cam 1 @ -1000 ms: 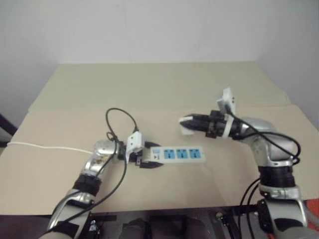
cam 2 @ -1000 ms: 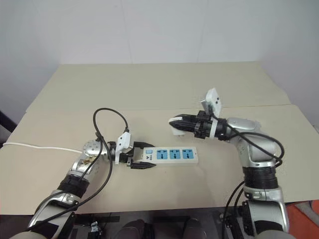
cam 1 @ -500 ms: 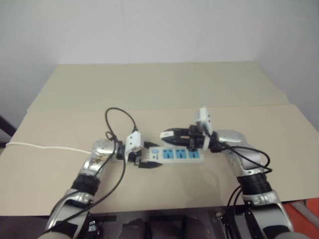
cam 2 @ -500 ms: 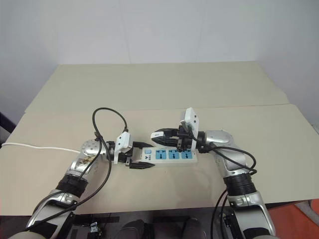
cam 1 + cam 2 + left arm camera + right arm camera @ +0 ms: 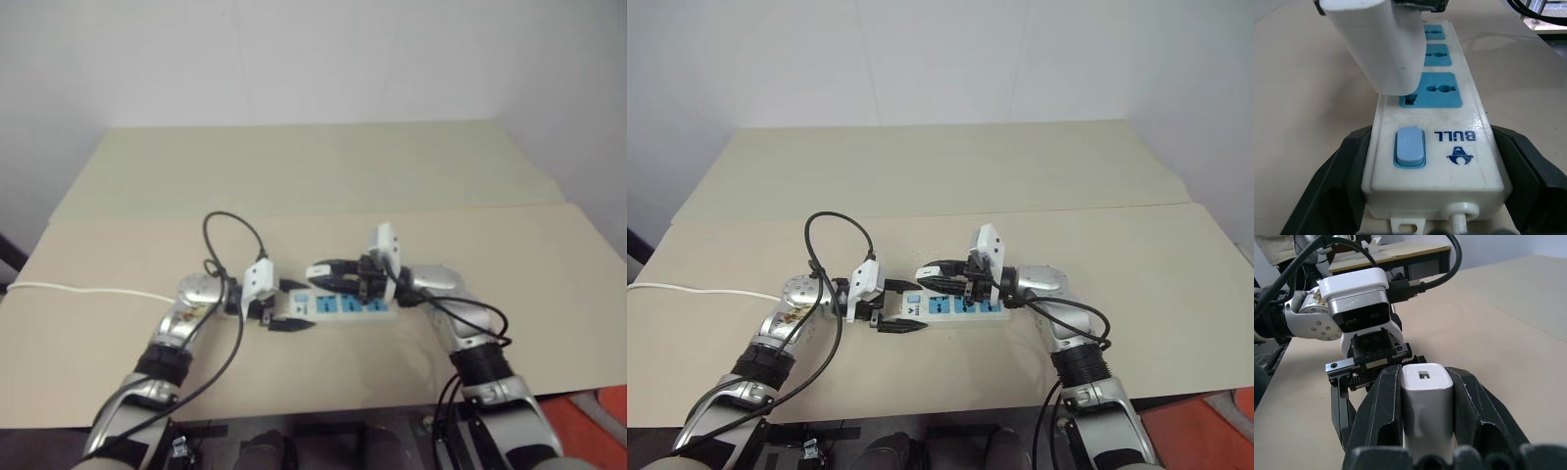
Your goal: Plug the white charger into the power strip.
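1. A thin white cord [image 5: 78, 290] lies across the left side of the tan table [image 5: 323, 176], running toward the left arm.
2. A black cable [image 5: 233, 230] makes a loop above the left wrist.
3. The left gripper [image 5: 286, 305] points to the right. Its two black fingers [image 5: 1337, 181] are closed on the switch end of the power strip [image 5: 345, 305], one finger on each long side.
4. The power strip lies flat on the table between the two arms. It has a blue switch [image 5: 1410, 146] at the held end, then three blue sockets in a row (the word BULL is printed next to the switch).
5. The white charger [image 5: 1376, 44] is over the socket closest to the switch. It leans a bit, and its bottom end is still a little above the socket. Its pins are not in yet.
6. The right gripper [image 5: 933, 273] points to the left, over the strip. Its black fingers [image 5: 1383, 401] are squeezed tight on the two sides of the charger.
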